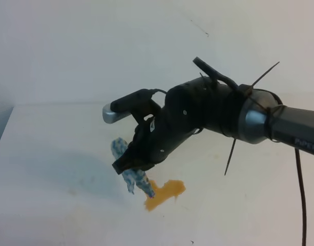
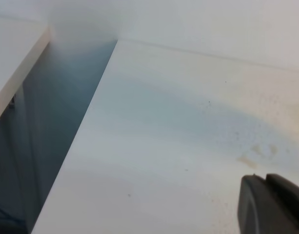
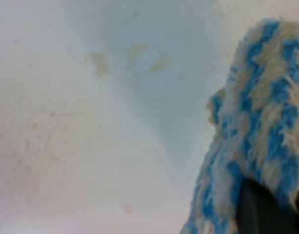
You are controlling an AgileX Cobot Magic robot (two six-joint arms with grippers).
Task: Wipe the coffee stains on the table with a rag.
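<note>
The right end effector [image 1: 130, 165] is clenched on the blue-and-white rag [image 1: 138, 179], whose tip touches the coffee stains [image 1: 164, 193] on the white desk [image 1: 54, 154]. The wiping step appears just underway; next, drag the rag across the puddle.

Blue-and-white fuzzy rag [image 1: 130, 169] hanging crumpled, lower tip at orange-brown coffee puddle [image 1: 165, 193], white table [image 1: 54, 154]

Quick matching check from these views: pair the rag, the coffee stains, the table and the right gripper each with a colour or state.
Things:
1. rag
2. coffee stains
3. table
4. right gripper

Descriptions:
A. plain white surface
B. orange-brown puddle
C. shut, holding cloth
D. blue-and-white, hanging with its lower end at the puddle's edge

Pairs: 1-D, 2-B, 3-A, 4-C
</note>
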